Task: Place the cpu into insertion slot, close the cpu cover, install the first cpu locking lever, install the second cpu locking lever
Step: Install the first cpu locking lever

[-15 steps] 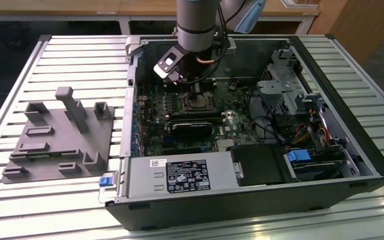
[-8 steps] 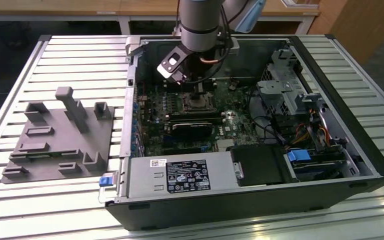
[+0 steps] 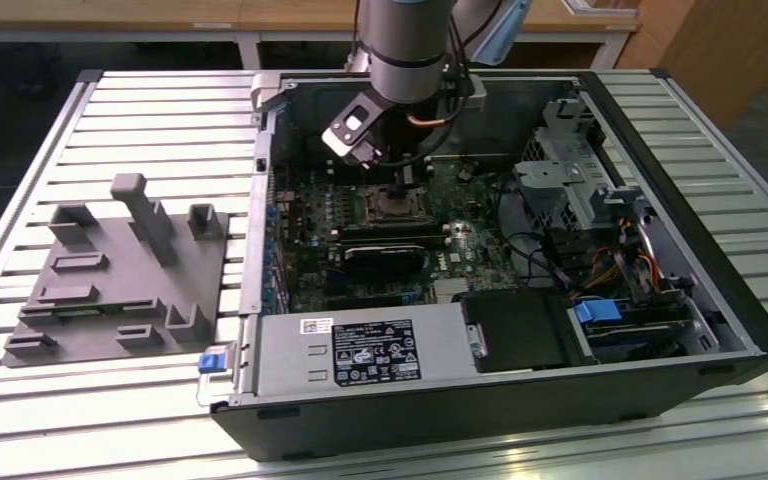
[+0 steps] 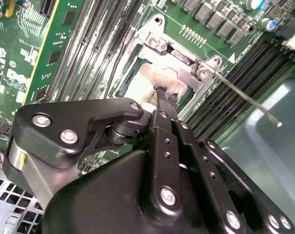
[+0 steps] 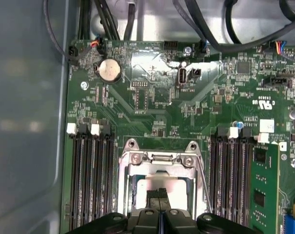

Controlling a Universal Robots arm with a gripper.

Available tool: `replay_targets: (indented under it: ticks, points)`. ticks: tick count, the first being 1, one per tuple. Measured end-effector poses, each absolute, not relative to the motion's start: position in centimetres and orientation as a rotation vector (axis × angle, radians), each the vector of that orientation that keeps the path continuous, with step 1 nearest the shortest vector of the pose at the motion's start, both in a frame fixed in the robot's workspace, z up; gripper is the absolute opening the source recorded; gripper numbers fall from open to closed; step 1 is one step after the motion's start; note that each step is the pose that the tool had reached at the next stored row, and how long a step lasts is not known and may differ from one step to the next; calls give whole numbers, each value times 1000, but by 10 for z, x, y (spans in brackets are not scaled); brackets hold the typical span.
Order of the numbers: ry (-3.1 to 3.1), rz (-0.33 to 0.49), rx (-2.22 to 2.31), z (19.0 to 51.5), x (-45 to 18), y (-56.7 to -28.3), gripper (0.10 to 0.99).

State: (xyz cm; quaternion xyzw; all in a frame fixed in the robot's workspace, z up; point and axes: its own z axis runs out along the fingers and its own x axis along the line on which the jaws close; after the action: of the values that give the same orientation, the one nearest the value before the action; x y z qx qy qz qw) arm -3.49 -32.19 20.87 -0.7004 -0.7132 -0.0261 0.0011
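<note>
The black gripper (image 5: 160, 194) of the arm has its two fingers pressed together, with nothing pinched between them. Their common tip stands on or just above the cpu (image 5: 146, 187), the small flat square chip with a silvery-grey metal top; whether it really touches, I cannot tell. The cpu lies in the insertion slot (image 3: 391, 207), the small dark square socket with a silver rim. The cpu cover (image 5: 159, 160), a thin silver metal frame plate with a central window, lies flat over it, so the top of the chip shows through the window. A thin silver wire locking lever (image 4: 249, 105) runs slantwise away from one corner of the cover. It passes over the long black memory slots (image 5: 230, 170) of the green motherboard (image 5: 152, 112). The board sits inside an open black computer case (image 3: 744, 300), which lies on a light slatted metal table (image 3: 104, 420). A grey plastic fixture with upright pegs (image 3: 117, 290) rests just beside the case, on the exterior view's left.
</note>
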Motion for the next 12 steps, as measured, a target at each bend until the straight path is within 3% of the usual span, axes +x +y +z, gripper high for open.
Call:
replay_targets:
  ticks: [12]
  points:
    - [-2238, -84, -2198, 211, -33, -322, 106]
